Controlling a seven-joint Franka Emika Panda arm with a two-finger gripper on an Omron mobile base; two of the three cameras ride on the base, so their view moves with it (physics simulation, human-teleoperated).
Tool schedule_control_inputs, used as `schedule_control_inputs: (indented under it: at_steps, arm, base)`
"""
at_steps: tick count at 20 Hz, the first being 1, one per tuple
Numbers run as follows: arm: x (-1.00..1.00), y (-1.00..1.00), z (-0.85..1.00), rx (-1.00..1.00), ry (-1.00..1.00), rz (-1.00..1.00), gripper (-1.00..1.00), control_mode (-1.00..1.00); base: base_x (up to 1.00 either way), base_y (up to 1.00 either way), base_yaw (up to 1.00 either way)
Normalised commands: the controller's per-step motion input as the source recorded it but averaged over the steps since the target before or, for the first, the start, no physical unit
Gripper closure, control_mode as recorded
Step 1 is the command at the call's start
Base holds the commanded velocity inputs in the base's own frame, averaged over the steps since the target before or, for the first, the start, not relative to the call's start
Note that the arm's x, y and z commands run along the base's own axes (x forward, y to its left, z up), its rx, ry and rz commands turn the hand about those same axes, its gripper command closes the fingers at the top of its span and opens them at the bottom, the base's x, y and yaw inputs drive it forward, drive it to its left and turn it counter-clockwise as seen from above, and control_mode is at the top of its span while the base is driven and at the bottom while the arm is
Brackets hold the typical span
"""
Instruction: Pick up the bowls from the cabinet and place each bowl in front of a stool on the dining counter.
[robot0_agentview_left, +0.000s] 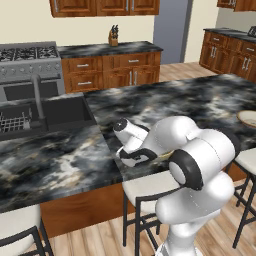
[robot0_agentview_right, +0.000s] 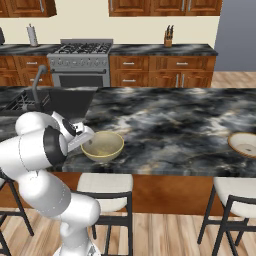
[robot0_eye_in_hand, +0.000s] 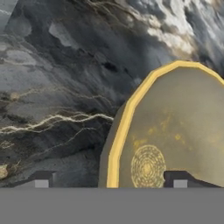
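One bowl (robot0_agentview_right: 103, 146), cream inside with a yellow rim, stands upright near the front edge of the dining counter (robot0_agentview_right: 175, 125), directly behind a stool (robot0_agentview_right: 105, 194). My gripper (robot0_agentview_right: 84, 141) is at its left rim and is open. In the hand view the gripper (robot0_eye_in_hand: 110, 183) straddles that rim: one fingertip (robot0_eye_in_hand: 42, 180) is over the marbled top, the other over the bowl (robot0_eye_in_hand: 175, 131). My arm hides most of this bowl (robot0_agentview_left: 166, 156) in the left base view. A second bowl (robot0_agentview_right: 245, 144) sits on the counter at the far right, behind another stool (robot0_agentview_right: 235, 192).
A built-in sink (robot0_agentview_right: 55, 102) with a dark faucet (robot0_agentview_right: 36, 82) lies at the counter's left end. Beyond it are a stove (robot0_agentview_right: 82, 62), a wall counter with a knife block (robot0_agentview_right: 168, 37) and reddish-brown wall cabinets (robot0_agentview_right: 165, 6). More stools (robot0_agentview_left: 15, 227) line the near side.
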Motion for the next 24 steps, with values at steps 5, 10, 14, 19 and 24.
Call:
schedule_control_inputs:
  at_steps: [5,10,14,19,24]
  arm:
    - [-0.07,0.0,0.67,0.08,0.04,0.0,-1.0,-1.0]
    - [-0.3,-0.25,1.0,0.06,0.12,-0.02,-1.0,-1.0]
    - [-0.54,-0.21,1.0,0.13,0.18,-0.03,-1.0,-1.0]
    - [-0.7,-0.35,0.9,0.16,0.21,-0.12,-1.0,-1.0]
    - [-0.83,-0.36,0.69,0.22,0.17,-0.13,-1.0,-1.0]
  base:
    - [0.0,0.0,0.0]
    - [0.0,0.0,0.0]
    - [0.0,0.0,0.0]
    - [0.0,0.0,0.0]
    - [0.0,0.0,0.0]
